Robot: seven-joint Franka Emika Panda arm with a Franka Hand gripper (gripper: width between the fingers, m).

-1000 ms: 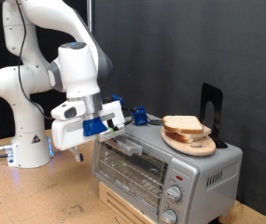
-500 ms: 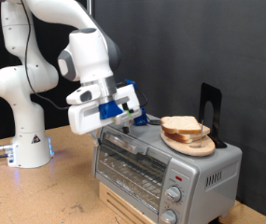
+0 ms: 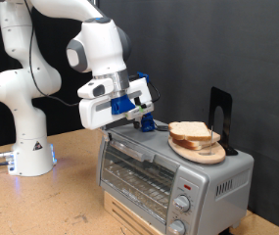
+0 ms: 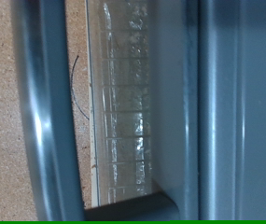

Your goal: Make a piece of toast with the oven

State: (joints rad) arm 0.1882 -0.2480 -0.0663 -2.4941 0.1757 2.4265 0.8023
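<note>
The silver oven (image 3: 209, 182) stands on a wooden box at the exterior view's lower right, and I cannot tell whether its glass door (image 3: 136, 174) is fully shut. A stack of bread slices (image 3: 191, 131) lies on a round wooden plate (image 3: 204, 153) on the oven's roof. My gripper (image 3: 147, 124) hovers just above the roof's left end, a short way left of the bread, with nothing seen between its fingers. The wrist view looks down on the door handle (image 4: 44, 112), the glass door (image 4: 123, 103) and the grey oven top (image 4: 240, 103). No fingers show there.
A black upright stand (image 3: 220, 116) rises behind the plate. Round knobs (image 3: 183, 204) sit on the oven's right front. The arm's white base (image 3: 26, 147) stands on the wooden table (image 3: 41, 206) at the exterior view's left, with a cable beside it.
The gripper has risen from beside the oven's door handle and moved to the exterior view's right, ending above the oven's roof. The bread and plate have not moved.
</note>
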